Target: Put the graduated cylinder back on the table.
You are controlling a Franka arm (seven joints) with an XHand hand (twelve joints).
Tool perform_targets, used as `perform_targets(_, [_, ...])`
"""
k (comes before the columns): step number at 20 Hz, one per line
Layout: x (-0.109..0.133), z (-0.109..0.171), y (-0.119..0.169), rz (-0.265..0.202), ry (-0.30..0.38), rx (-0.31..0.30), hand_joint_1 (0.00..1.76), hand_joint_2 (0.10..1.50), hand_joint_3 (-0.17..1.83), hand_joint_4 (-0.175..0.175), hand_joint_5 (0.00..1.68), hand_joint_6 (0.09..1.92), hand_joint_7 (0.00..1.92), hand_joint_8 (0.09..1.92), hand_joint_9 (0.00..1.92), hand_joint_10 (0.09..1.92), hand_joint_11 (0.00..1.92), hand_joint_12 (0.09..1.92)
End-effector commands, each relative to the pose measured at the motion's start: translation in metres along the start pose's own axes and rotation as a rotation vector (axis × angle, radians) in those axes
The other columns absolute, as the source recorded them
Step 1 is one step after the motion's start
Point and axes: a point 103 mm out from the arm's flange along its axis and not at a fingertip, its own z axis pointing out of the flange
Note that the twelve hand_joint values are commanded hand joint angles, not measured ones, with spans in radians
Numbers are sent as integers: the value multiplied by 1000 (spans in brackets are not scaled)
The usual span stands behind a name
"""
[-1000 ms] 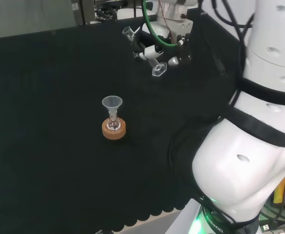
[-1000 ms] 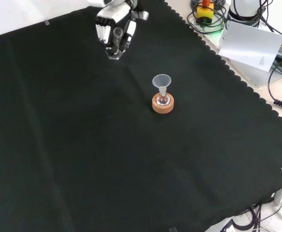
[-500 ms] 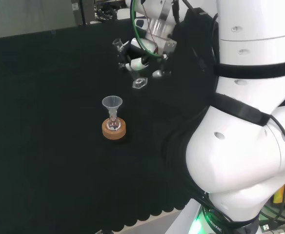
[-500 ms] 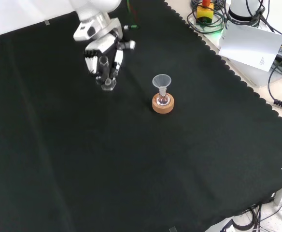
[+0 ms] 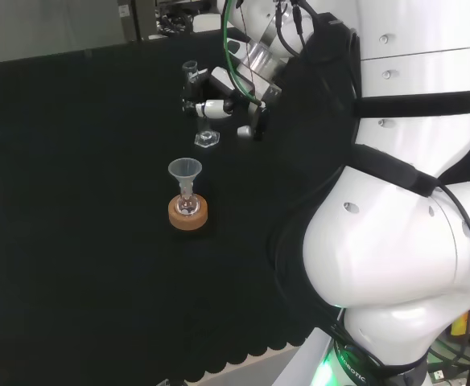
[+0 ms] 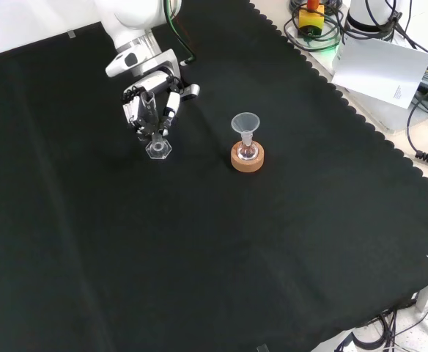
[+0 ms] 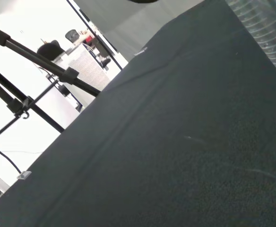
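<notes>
A clear graduated cylinder (image 5: 200, 108) with a hexagonal foot stands nearly upright, its foot (image 6: 157, 149) at or just above the black cloth; I cannot tell whether it touches. My hand (image 5: 219, 95) is shut on its tube, with black and white fingers (image 6: 149, 106) curled round it. In the front view it is left of the flask. The ribbed, marked tube (image 7: 265, 33) passes close by the wrist camera.
A small flask with a clear funnel (image 5: 185, 170) in its neck sits on a cork ring (image 6: 247, 158) mid-cloth, to the right of the cylinder in the front view. The arm's white links (image 5: 404, 209) stand at the head view's right. Cables and a paper sheet (image 6: 381, 67) lie off the cloth.
The hand has carried the cylinder down and nearer the flask, turning it from tilted to nearly upright, with its foot now down by the cloth.
</notes>
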Motion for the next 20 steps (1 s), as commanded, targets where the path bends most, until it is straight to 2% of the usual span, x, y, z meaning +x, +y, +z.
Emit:
perform_targets(1, [-8, 15, 1, 0, 50, -18, 1132, 1162, 4, -175, 899, 1135, 1190, 289, 1377, 87, 1277, 702])
perform_targets(10, [-18, 24, 8, 23, 73, -64, 1112, 1185, 3, -159, 858, 1194, 1071, 439, 1337, 87, 1236, 761])
perform_targets(20, [-22, 35, 9, 31, 82, -53, 1102, 1192, 4, -148, 844, 1214, 1035, 468, 1321, 87, 1213, 771])
